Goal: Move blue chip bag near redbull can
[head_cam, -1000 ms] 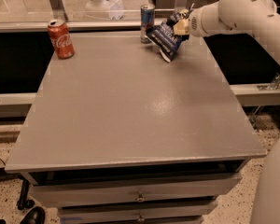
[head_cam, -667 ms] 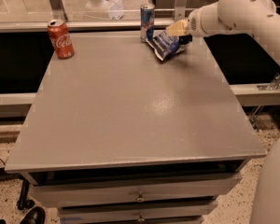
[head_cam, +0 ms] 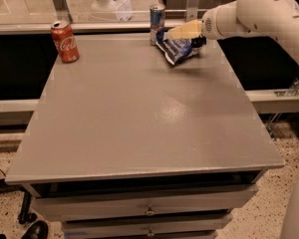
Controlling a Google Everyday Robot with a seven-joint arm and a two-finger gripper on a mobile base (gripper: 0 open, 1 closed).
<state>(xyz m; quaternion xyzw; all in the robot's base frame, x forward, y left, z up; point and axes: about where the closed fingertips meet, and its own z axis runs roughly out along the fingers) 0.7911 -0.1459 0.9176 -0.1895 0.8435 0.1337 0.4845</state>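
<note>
The blue chip bag lies on the grey table at the far right, its left end close to the redbull can, which stands upright at the table's far edge. My gripper reaches in from the right on a white arm. It hovers just over the bag's right end, right of the redbull can. The bag's dark right end sits under the gripper.
A red Coca-Cola can stands upright at the far left of the table. Drawers sit below the table's front edge. My white arm spans the far right corner. A railing runs behind the table.
The chip bag has come down from a tilted, hanging pose to lying flat on the table near the redbull can. The gripper has shifted slightly left above it.
</note>
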